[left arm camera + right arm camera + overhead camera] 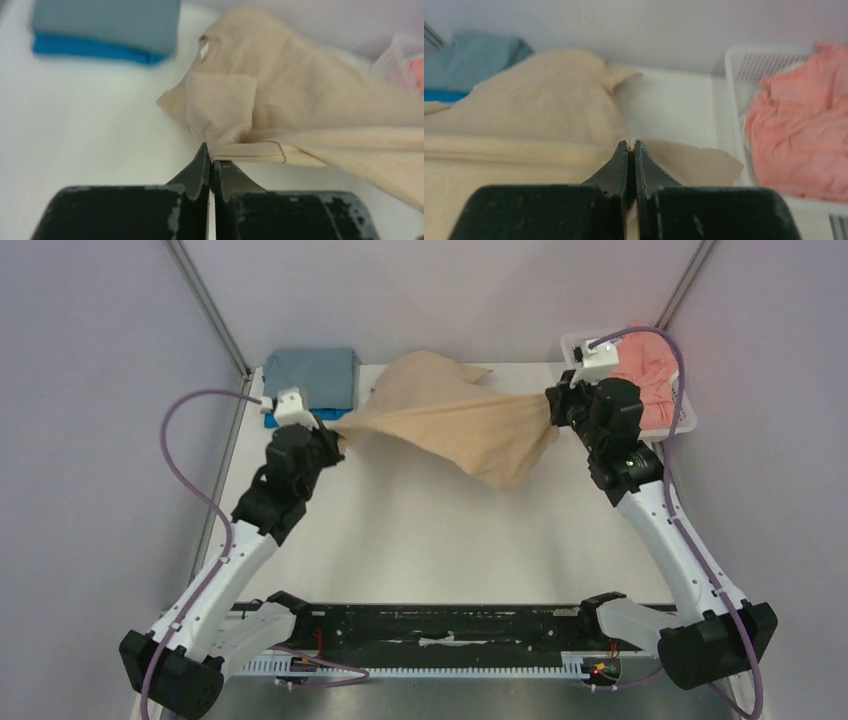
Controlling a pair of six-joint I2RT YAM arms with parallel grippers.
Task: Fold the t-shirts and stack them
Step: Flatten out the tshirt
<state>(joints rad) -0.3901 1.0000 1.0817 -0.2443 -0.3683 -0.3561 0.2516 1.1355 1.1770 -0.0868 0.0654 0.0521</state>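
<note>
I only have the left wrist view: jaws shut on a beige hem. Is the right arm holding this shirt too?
Observer: Yes. The right gripper is shut on the tan t-shirt at its opposite end.
Operator: Is it lying flat?
Observer: No. The top view shows it stretched in the air between the left gripper and the right one, its far part seemingly resting on the table.
Operator: And the pink blur at my right edge?
Observer: A salmon-pink t-shirt crumpled inside the white basket.
</note>
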